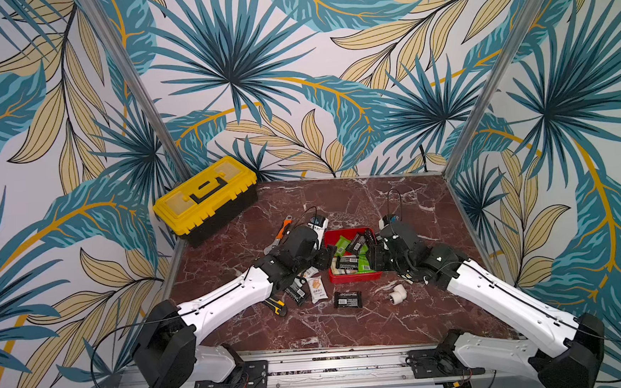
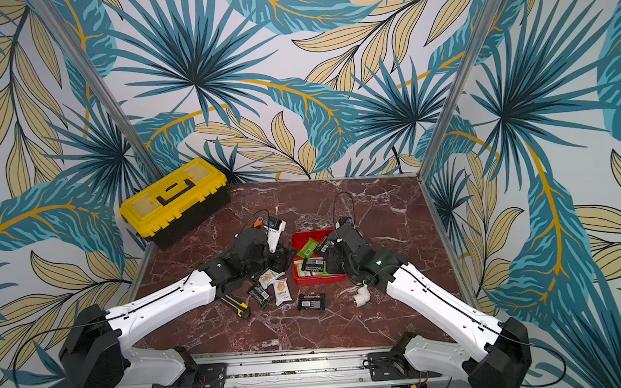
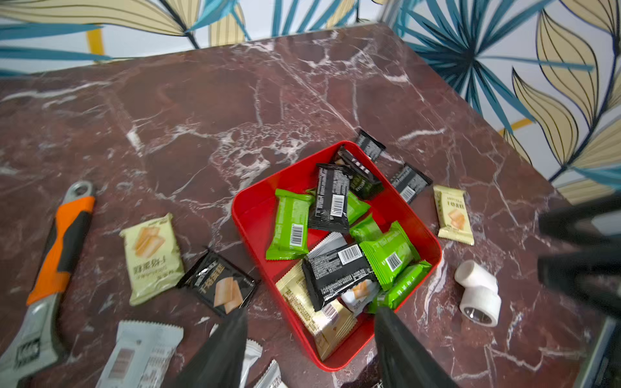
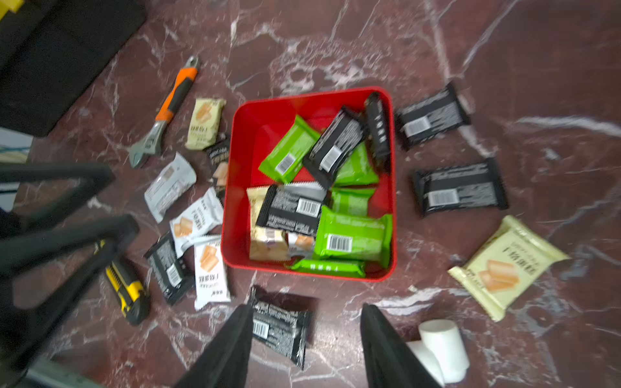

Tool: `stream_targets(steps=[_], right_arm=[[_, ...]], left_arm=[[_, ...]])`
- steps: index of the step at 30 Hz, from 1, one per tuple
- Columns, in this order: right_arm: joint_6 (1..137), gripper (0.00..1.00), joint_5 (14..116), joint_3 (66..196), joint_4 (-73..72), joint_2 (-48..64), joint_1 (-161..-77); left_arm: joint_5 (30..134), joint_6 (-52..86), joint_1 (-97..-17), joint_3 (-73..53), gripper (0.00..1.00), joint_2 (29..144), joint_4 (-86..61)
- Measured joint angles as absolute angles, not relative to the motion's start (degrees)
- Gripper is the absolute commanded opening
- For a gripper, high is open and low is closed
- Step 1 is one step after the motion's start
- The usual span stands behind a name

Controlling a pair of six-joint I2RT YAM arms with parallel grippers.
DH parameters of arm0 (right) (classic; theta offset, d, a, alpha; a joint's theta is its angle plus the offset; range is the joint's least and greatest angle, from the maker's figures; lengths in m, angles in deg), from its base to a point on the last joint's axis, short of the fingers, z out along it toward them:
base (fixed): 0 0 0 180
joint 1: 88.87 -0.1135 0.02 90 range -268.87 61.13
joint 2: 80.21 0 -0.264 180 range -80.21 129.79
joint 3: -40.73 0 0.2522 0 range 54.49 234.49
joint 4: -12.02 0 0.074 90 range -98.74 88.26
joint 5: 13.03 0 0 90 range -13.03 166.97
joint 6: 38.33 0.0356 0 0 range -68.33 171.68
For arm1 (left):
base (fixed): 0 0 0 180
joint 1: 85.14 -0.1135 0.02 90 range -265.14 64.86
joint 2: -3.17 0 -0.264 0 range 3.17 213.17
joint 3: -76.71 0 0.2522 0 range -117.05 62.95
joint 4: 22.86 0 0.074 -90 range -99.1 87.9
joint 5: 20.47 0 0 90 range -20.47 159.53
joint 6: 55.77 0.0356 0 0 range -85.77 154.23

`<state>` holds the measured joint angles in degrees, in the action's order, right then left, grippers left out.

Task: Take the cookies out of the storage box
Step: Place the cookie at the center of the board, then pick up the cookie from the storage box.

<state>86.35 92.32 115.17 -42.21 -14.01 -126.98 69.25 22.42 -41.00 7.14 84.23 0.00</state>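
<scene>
The red storage box (image 1: 347, 278) (image 2: 318, 278) (image 3: 250, 215) (image 4: 255, 127) sits mid-table with several green, black and cream cookies (image 3: 290, 225) (image 4: 353, 235) heaped inside. More cookies lie on the marble around it: a black packet (image 1: 348, 299), a white-orange one (image 1: 316, 290) and a cream one (image 4: 507, 265). My left gripper (image 1: 326, 257) (image 3: 312, 312) hangs open by the box's left side, one finger over the table and one over a box corner, holding nothing. On the box's right side my right gripper (image 1: 376, 259) (image 4: 307, 307) is open above a black packet (image 4: 282, 326) lying on the table.
A yellow-lidded toolbox (image 1: 206, 199) stands at the back left. An orange-handled wrench (image 3: 60, 242) and a yellow-black utility knife (image 4: 126, 285) lie left of the box. A white pipe elbow (image 1: 396, 294) (image 3: 479, 292) rests in front of the box on the right.
</scene>
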Motion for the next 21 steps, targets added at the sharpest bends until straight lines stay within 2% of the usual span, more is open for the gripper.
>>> stream_targets(steps=[6, 14, 21], right_arm=[[89.41, 0.56, 98.46, 118.10, -47.34, -13.77, -124.38], [93.04, 0.58, 98.51, 116.79, -51.06, -15.52, -117.60], [93.30, 0.60, 98.13, 116.77, -51.36, -16.53, -115.66]], left_arm=[[74.96, 27.27, -41.00, -3.20, 0.68, 94.48, 3.41], [78.22, 25.89, -41.00, -19.39, 0.71, 112.08, 11.23], [77.84, 25.65, -41.00, -32.66, 0.74, 123.25, 22.27]])
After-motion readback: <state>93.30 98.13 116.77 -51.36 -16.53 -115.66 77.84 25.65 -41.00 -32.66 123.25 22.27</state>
